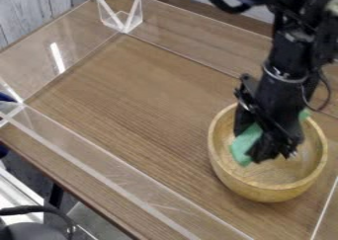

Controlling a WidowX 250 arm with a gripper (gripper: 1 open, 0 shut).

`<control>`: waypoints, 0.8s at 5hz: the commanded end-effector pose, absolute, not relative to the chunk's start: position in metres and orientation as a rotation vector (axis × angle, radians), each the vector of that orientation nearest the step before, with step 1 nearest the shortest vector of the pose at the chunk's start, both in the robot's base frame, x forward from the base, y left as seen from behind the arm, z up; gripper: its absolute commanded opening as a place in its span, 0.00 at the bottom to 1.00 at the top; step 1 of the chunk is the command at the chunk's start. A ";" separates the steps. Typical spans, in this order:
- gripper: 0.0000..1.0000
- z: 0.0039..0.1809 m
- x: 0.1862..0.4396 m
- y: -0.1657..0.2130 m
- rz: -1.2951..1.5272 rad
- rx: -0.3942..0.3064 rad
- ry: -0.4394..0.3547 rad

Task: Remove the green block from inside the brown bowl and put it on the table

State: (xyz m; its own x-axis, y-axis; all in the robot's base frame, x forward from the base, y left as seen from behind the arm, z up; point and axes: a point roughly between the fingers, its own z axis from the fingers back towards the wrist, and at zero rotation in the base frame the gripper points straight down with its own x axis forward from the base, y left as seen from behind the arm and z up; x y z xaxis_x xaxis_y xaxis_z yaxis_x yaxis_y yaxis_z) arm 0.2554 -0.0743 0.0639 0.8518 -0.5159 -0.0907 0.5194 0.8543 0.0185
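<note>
A black robot gripper (264, 143) points straight down into a round, light tan wooden bowl (232, 169) that sits near the right-hand edge of a brown wood-grain tabletop (126, 96), toward its near corner. The jaws stand partly apart, closed on a small bright green rectangular block (250, 145), which shows between and to the left of the dark fingers. The block appears lifted off the bowl's floor but sits within the rim, over the bowl's left half. Low clear acrylic walls (79, 163) border the tabletop. The step in hand looks to be the lift-out: the block is gripped, not yet clear of the bowl. The next move likely calls for raising it above the thick rim, carrying it left over bare wood, lowering it, then opening the jaws.
</note>
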 end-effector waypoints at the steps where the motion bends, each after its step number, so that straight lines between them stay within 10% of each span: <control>1: 0.00 0.098 0.270 -0.039 -0.429 0.038 -0.037; 4: 0.00 0.087 0.271 0.089 -0.043 0.064 -0.061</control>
